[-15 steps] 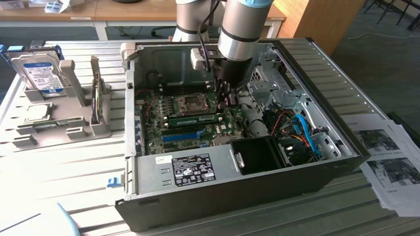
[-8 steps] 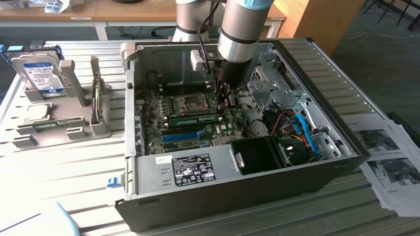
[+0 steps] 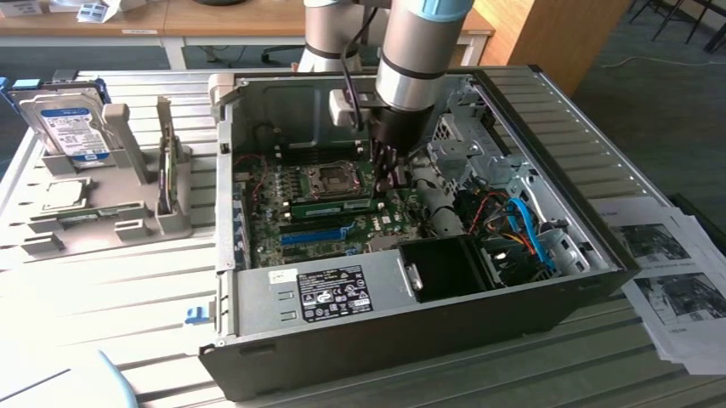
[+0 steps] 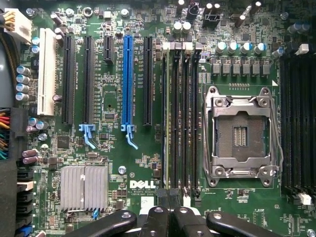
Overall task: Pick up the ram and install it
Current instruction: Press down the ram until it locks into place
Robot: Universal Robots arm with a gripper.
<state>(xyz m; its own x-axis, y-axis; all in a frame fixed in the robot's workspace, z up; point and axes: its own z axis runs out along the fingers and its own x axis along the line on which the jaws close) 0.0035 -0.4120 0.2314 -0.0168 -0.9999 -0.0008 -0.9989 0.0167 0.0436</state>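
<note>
The ram [image 3: 335,204] is a thin green stick standing on edge in a memory slot beside the empty CPU socket [image 3: 332,177], inside the open computer case. In the wrist view the ram [image 4: 165,118] appears edge-on as a pale strip in the first of several dark slots. My gripper [image 3: 393,183] reaches down into the case at the end of the stick toward the exterior view's right. Its dark fingertips [image 4: 163,196] are pressed together, and the gripper [image 4: 168,196] is shut right at the slot's end.
The case walls [image 3: 545,110] ring the motherboard, with a drive cage and blue cables at the exterior view's right. A blue slot [image 4: 128,84] and a heatsink [image 4: 83,186] lie near the memory slots. A grey fixture [image 3: 119,212] holding a hard drive [image 3: 70,127] stands left of the case. Papers [image 3: 675,280] lie to the right.
</note>
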